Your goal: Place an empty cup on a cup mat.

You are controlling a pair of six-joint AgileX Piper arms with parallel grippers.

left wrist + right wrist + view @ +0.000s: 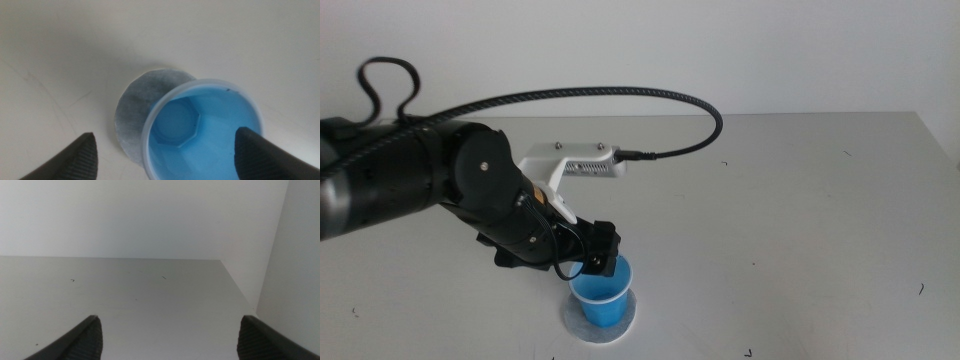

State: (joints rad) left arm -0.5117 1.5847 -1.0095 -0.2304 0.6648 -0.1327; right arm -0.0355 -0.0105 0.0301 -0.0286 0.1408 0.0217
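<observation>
**Blue cup standing on grey mat, near edge of desk**

Item 1. The cup mat (631, 322): flat round disc, mottled grey with a pale rim, lying close to the near edge of the desk (800, 200), a little left of the middle. Only a ring of it shows around the cup's base in the middle view; the left wrist view shows a wider crescent of it to one side of the cup.

Item 2. The cup (602, 295): small bright blue tapered cup, thin white rim, blue inside, nothing in it. It stands upright on the cup mat, mouth up. The left wrist view looks down into it onto an angular base.

Item 3. The left gripper (602, 252): directly above and just behind the cup's rim, at the end of the dark left arm (430, 185) that reaches in from the left edge of the desk. Jaws spread apart, released, one to each side of the cup in the left wrist view; whether either tip touches the cup wall cannot be told.

Item 4. White camera mount (575, 165) on the left arm's wrist, with a black cable (620, 92) arching over the middle of the desk.

Item 5. The right gripper (170, 340): out of the middle view, waiting at the near side of the desk, pointing towards the far edge, jaws spread apart and holding nothing.
</observation>
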